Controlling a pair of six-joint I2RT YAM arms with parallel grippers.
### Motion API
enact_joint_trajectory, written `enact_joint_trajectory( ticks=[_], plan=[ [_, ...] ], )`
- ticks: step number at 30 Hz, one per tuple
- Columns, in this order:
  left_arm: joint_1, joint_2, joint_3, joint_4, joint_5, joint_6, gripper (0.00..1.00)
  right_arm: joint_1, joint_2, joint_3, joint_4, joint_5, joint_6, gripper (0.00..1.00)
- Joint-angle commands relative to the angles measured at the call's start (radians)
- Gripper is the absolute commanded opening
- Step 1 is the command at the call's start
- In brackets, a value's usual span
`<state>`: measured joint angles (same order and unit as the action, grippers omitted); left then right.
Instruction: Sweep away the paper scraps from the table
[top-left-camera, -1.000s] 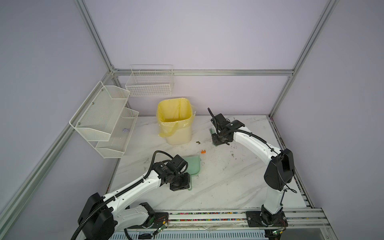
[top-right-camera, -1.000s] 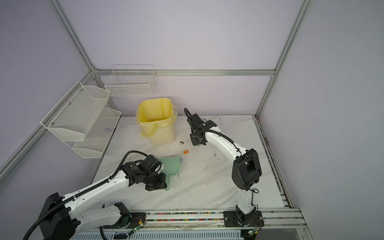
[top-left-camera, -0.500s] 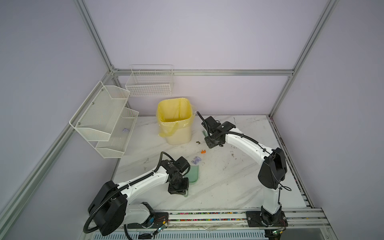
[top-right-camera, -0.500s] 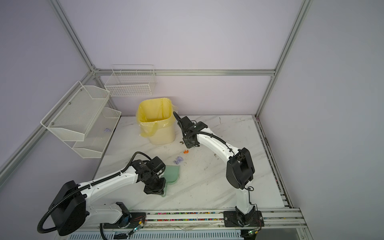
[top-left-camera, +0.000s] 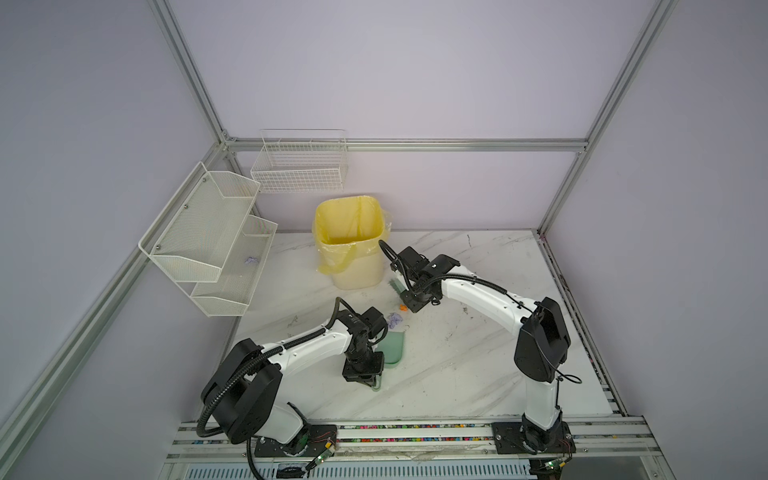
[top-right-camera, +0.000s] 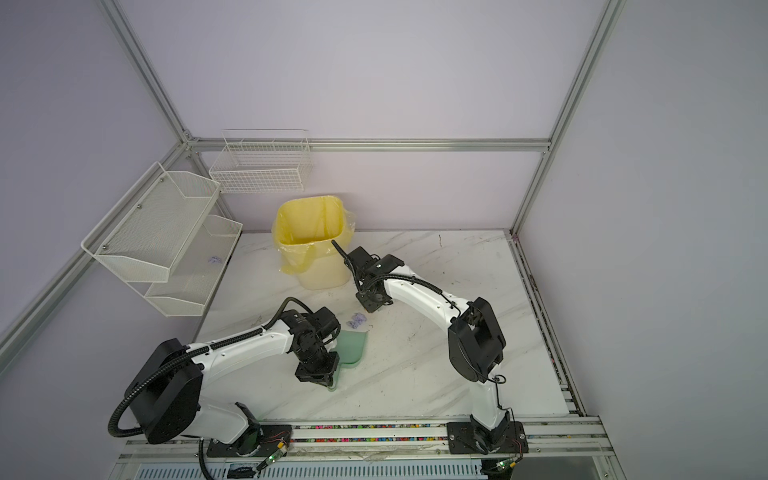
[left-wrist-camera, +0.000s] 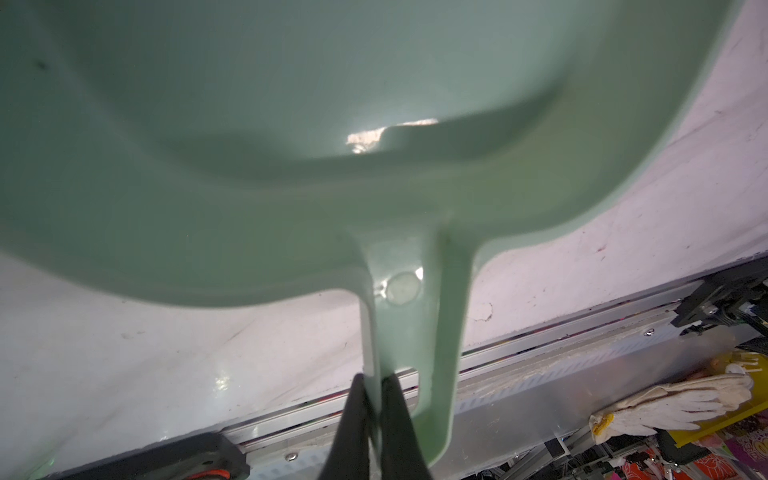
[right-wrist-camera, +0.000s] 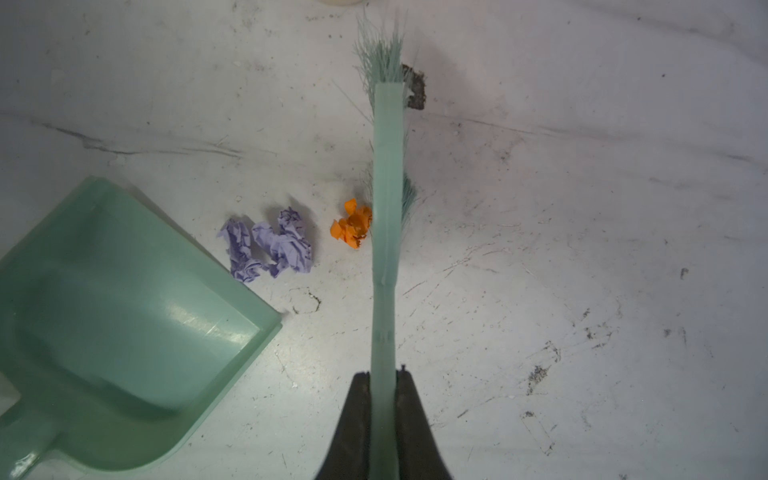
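Two lilac paper scraps (right-wrist-camera: 266, 245) and an orange one (right-wrist-camera: 352, 224) lie on the table (top-left-camera: 478, 353), between a green dustpan (right-wrist-camera: 124, 324) and a green brush (right-wrist-camera: 387, 166). The orange scrap touches the brush's side. My right gripper (right-wrist-camera: 383, 376) is shut on the brush handle, with the bristles on the table. My left gripper (left-wrist-camera: 372, 382) is shut on the dustpan's handle (left-wrist-camera: 409, 332). In both top views the dustpan (top-left-camera: 392, 347) (top-right-camera: 353, 347) rests on the table with its mouth toward the lilac scraps (top-left-camera: 395, 319) (top-right-camera: 356, 320).
A bin with a yellow liner (top-left-camera: 351, 249) stands just behind the brush. White mesh shelves (top-left-camera: 208, 237) and a wire basket (top-left-camera: 299, 166) hang at the back left. A lilac bit (top-left-camera: 251, 260) lies on a shelf. Dark smudges (right-wrist-camera: 415, 89) mark the table.
My right arm has carried the brush leftward and nearer, up to the orange scrap. My left arm has turned and drawn back the dustpan, and the lilac scraps now show at its mouth.
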<state>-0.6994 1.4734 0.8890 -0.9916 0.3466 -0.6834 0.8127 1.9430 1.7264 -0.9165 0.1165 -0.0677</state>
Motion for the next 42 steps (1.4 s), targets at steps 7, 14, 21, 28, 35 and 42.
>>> enact_joint_trajectory(
  ticks=[7, 14, 21, 28, 35, 42],
  plan=[
    [0.077, 0.042, 0.087, -0.009, 0.040, 0.082, 0.00, 0.068, -0.123, -0.128, 0.046, -0.169, -0.115, 0.00],
    [0.111, 0.077, 0.098, -0.007, 0.049, 0.113, 0.00, 0.079, -0.230, -0.216, 0.074, -0.367, -0.124, 0.00],
    [0.115, 0.090, 0.097, -0.007, 0.031, 0.121, 0.00, 0.067, -0.284, -0.240, 0.079, -0.339, 0.002, 0.00],
    [0.123, 0.062, 0.068, -0.007, 0.037, 0.112, 0.00, -0.023, -0.276, -0.180, 0.112, -0.238, 0.072, 0.00],
    [0.149, 0.015, 0.011, -0.007, 0.054, 0.112, 0.00, -0.041, -0.180, -0.107, 0.246, -0.228, 0.136, 0.00],
    [0.178, -0.008, -0.028, -0.050, 0.067, 0.146, 0.00, -0.041, -0.118, -0.138, 0.410, -0.297, 0.208, 0.00]
  ],
)
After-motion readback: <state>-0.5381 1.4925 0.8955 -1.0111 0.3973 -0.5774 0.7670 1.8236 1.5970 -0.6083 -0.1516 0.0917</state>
